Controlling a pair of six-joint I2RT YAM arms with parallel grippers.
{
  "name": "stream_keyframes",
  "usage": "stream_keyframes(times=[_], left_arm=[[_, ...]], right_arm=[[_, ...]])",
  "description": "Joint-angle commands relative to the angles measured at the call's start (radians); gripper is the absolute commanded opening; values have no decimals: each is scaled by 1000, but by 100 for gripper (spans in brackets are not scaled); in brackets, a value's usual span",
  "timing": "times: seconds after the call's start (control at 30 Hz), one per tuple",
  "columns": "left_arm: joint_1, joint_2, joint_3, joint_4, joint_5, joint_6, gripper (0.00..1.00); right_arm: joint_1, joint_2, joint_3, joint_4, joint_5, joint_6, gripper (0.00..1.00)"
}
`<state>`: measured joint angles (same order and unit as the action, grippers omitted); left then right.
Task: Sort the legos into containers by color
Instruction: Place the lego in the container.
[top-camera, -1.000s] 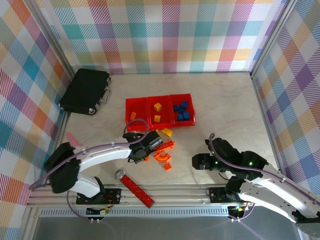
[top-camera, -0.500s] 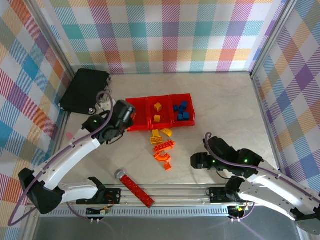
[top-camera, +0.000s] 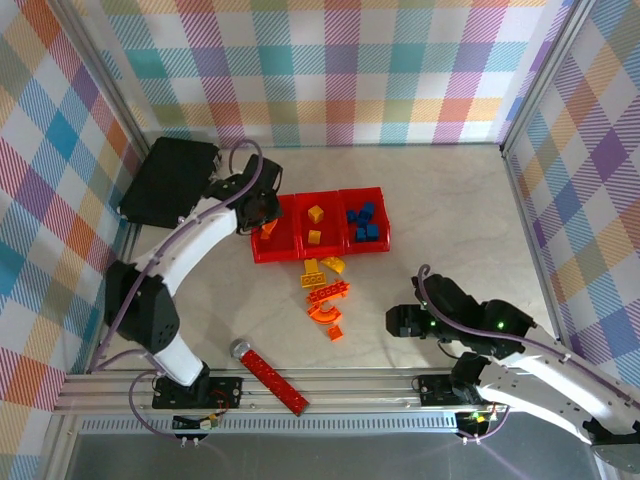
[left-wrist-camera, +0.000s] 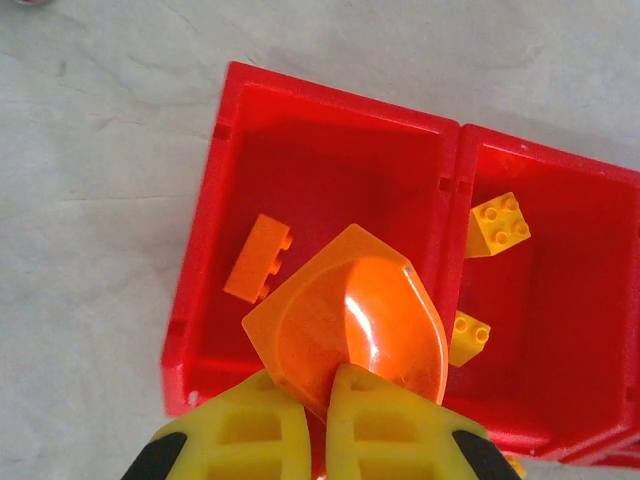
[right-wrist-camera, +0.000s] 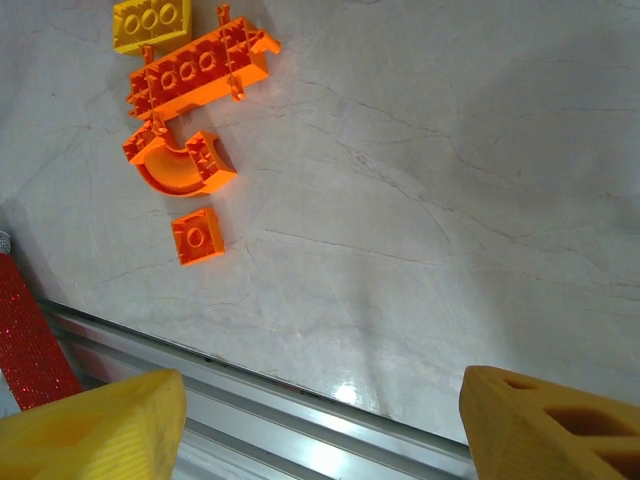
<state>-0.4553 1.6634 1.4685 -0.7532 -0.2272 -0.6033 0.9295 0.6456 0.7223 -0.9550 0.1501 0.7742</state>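
The left gripper (left-wrist-camera: 325, 392) was clenched on an orange arch (left-wrist-camera: 350, 315), which stuck out just ahead of its fingertips, above the left bin (left-wrist-camera: 205, 290). An orange brick (left-wrist-camera: 258, 258) lay on that bin's floor, beyond the arch. The right gripper (right-wrist-camera: 320, 425) hung released over the table (right-wrist-camera: 450, 180). Loose legos (right-wrist-camera: 180, 160) lay ahead of its fingers, well apart from them.
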Motion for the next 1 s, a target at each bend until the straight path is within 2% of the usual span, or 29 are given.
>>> stream_keyframes(times=[0.0, 0.3, 0.53, 0.67, 0.83, 0.97], left_arm=[[6, 51, 56, -15, 10, 35, 0], [25, 213, 137, -19, 18, 44, 0], [55, 264, 143, -28, 15, 39, 0], [66, 275, 134, -18, 32, 39, 14], [69, 274, 113, 9, 50, 45, 21], [69, 276, 108, 12, 60, 55, 34]], right_arm=[[-5, -22, 35, -54, 27, 3, 73], [-4, -76, 28, -86, 34, 31, 73], [-4, -91, 39, -112, 31, 42, 73], [-4, -96, 52, -127, 37, 42, 73], [-4, -92, 66, -136, 40, 42, 73], [-5, -95, 66, -135, 34, 48, 73]])
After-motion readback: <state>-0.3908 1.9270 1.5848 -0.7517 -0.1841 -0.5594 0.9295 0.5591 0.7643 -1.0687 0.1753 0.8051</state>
